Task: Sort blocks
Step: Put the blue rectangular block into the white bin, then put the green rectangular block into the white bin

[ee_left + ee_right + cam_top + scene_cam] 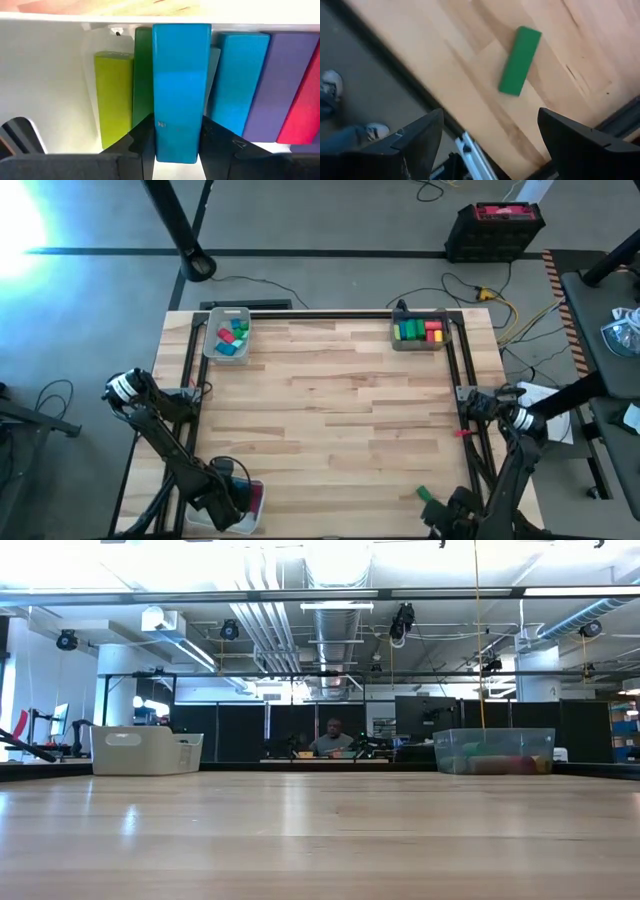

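At near-left corner, left gripper (176, 145) sits in a white tray (222, 523), fingers clamped on a blue bar (180, 90) w/ yellow, green, purple, red blocks beside it. Far trays hold more blocks. Near-right, right gripper (487, 145) spread wide, holding nothing, over green bar (520, 60) on table (330, 410).

White tray (45, 75) at the table's near-left corner held yellow-green (114, 95), dark green (143, 75), teal (180, 90), blue (239, 80), purple (277, 90) and red (304, 115) bars. Green bar (520, 60) lay on pale wood table (330, 420), near edge, right. Far-right tray (420, 344) showed green, yellow, red blocks (420, 330).
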Motion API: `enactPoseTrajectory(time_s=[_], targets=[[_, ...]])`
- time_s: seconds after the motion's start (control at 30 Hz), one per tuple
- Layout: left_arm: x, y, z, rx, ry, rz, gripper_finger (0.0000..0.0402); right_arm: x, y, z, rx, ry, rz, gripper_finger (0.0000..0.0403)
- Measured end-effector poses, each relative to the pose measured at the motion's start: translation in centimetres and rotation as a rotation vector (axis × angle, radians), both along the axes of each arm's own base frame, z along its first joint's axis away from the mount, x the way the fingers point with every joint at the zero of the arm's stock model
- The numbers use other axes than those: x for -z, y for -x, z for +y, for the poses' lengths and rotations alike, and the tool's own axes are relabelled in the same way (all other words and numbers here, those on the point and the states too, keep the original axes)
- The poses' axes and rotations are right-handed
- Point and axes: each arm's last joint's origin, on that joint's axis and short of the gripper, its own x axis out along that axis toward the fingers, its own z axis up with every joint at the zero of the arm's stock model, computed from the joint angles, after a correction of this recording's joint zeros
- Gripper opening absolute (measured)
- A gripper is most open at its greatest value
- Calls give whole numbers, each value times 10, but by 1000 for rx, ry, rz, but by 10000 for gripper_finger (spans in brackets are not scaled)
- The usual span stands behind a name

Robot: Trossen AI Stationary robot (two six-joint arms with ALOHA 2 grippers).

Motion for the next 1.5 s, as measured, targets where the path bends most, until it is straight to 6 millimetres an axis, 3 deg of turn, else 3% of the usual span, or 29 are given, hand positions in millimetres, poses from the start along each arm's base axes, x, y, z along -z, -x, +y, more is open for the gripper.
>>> enactPoseTrajectory(time_s=[0.17,0.43,0.57,0.7,0.97,1.17,1.27,1.37,1.5], targets=[[1,0,1,7,1,-2,104,14,-3,-20,108,-44,-24,309],[0,-1,0,28,-1,-30,110,59,5,-45,213,-68,1,299],[-4,-3,-3,54,9,-52,141,71,9,-54,228,-31,21,288],[-11,-7,-7,136,10,-99,187,85,9,-56,197,-107,77,267],[-38,-14,-19,331,57,-166,238,101,13,-62,234,-158,88,192],[-68,-14,-21,500,6,-169,236,101,13,-62,226,-158,98,111],[-87,-19,-26,628,-92,-318,235,95,13,-62,225,-174,85,90],[-104,-26,-29,747,-228,-490,235,79,11,-61,210,-181,18,90],[-121,-36,-30,853,-434,-664,235,34,0,-62,205,-243,-187,90]])
